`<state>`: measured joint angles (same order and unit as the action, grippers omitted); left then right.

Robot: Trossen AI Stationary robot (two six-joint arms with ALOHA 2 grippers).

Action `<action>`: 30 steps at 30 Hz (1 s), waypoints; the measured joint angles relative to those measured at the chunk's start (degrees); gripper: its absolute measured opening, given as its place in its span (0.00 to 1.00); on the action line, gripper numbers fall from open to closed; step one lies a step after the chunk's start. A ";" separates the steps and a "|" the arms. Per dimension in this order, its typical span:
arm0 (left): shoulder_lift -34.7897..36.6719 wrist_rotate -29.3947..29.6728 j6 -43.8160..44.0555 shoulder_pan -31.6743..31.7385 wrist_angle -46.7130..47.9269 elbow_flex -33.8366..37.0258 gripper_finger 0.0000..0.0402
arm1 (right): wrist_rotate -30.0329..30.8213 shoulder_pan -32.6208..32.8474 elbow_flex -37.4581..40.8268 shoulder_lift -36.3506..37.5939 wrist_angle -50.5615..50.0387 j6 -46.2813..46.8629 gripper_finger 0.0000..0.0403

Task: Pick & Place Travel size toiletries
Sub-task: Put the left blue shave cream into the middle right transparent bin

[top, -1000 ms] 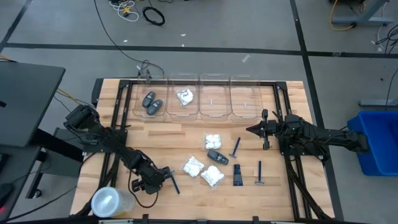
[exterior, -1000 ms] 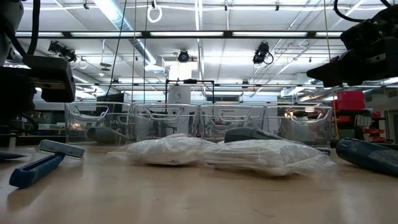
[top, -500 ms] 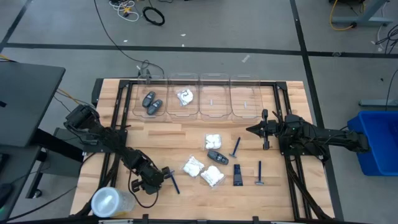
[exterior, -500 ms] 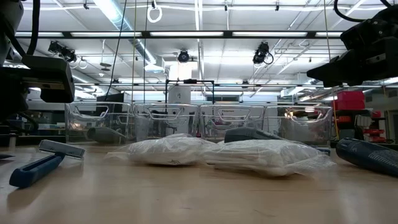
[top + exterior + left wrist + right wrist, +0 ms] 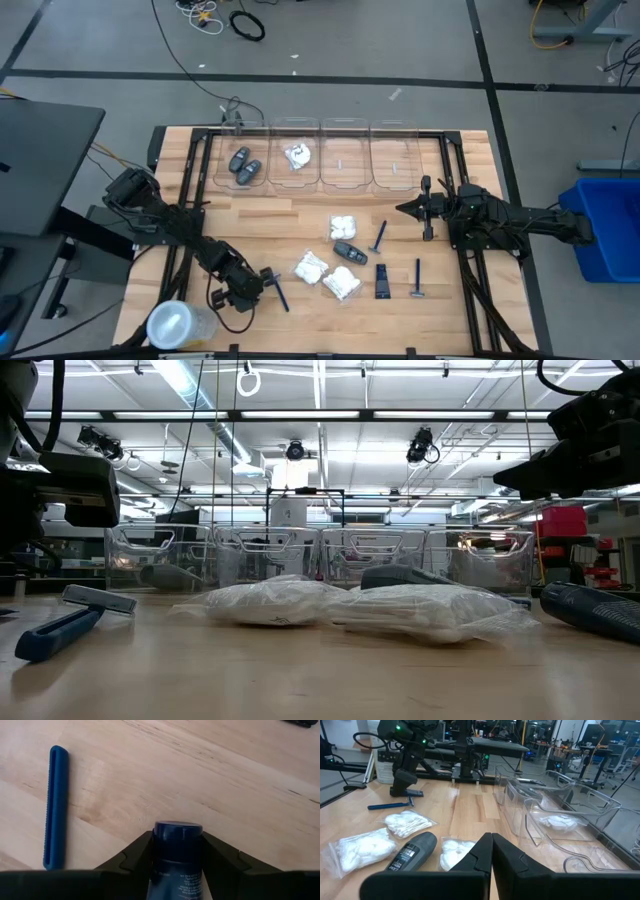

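Note:
My left gripper (image 5: 262,281) stands at the near left of the table, shut on a small dark blue tube (image 5: 177,855). A thin blue razor (image 5: 279,293) lies on the wood beside it. White crinkly packets (image 5: 310,266), a dark grey oval case (image 5: 349,251), a black tube (image 5: 383,281) and two more razors (image 5: 379,236) lie mid-table. Two grey cases (image 5: 243,165) and a white packet (image 5: 297,155) sit in clear bins at the far edge. My right gripper (image 5: 405,208) hangs shut at the right, holding nothing. My left gripper pinches the dark blue tube between its two fingers (image 5: 135,857), on the tube's sides just behind the round cap (image 5: 177,831). The fingers slant down toward the table and lie across the tube, so the cap sticks out beside the fingertips. The tube rests on the wood.
Several clear bins (image 5: 345,155) stand in a row along the far edge. A large translucent round container (image 5: 180,325) sits at the near left corner, close in front of my left arm. Bare wood lies between the bins and the scattered items.

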<state>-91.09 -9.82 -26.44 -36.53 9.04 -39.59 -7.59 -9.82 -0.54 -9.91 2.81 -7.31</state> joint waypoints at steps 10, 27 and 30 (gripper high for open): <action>0.00 0.30 4.06 -0.02 0.58 -3.58 0.38 | 0.00 0.00 -0.02 0.00 0.00 0.00 0.03; 0.00 3.16 4.39 1.06 2.63 -12.12 0.38 | 0.00 0.00 -0.02 0.00 0.00 0.00 0.03; 0.00 3.19 4.38 1.90 4.18 -14.83 0.38 | 0.01 -0.01 -0.01 0.02 0.00 0.01 0.03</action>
<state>-91.09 -6.63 -22.06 -34.63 13.22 -54.42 -7.58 -9.84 -0.55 -9.89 2.81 -7.30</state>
